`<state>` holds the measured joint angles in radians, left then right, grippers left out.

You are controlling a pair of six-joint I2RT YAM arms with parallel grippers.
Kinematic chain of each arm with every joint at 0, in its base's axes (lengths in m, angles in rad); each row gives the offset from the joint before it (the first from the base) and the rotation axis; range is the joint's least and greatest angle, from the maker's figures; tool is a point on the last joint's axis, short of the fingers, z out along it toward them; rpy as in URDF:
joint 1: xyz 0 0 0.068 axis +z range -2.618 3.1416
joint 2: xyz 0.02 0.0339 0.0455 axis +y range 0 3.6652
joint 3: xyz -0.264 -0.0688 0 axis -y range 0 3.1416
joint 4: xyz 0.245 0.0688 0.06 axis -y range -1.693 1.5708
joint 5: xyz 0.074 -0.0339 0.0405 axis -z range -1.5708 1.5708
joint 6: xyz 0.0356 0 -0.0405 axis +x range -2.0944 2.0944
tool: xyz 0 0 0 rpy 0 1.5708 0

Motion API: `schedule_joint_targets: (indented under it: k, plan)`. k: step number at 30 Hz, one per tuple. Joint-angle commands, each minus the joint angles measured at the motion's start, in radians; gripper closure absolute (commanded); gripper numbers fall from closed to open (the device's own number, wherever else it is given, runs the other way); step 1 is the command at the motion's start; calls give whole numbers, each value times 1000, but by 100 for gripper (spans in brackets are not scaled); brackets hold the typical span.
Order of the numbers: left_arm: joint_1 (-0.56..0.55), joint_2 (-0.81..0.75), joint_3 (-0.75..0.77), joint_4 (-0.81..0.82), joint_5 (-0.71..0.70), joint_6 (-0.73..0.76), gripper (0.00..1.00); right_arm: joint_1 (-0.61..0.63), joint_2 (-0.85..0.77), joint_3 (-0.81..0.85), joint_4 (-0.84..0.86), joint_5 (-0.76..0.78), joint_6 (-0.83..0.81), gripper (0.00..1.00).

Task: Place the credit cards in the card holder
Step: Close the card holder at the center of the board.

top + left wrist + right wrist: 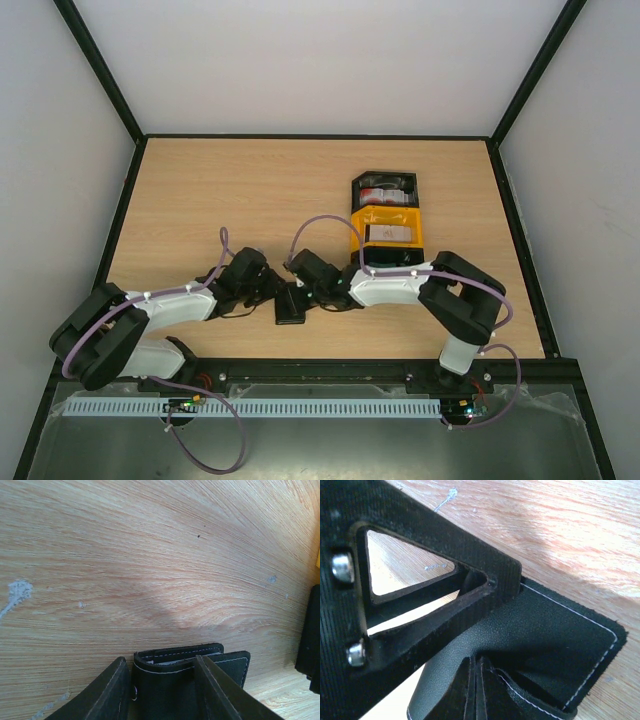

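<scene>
While left gripper (160,661) clamps card holder (226,666), right gripper (476,682) closed tight against it, 3 bins (386,211) beyond.

Matt, grainy leather-like card holder (545,645); smooth pale wood-grain table (150,555).

A wooden table (200,200) spans the scene. Right of centre sits a yellow bin (419,235), a black bin (385,173) touching its far side. A white slotted strip (300,408) lines the near edge.
</scene>
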<state>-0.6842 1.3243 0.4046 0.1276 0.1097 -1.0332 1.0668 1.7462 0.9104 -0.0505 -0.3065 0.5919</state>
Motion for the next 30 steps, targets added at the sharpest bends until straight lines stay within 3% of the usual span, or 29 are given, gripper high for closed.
schedule_joint_targets:
  k: [1, 30]
  plan:
    - [-9, 20, -38, -98, -5, -6, 62, 7, 13, -99, -52, 2, 39, 98]
    - [-9, -15, -32, -130, -16, 1, 62, -216, 124, -351, 388, -277, 236, 98]
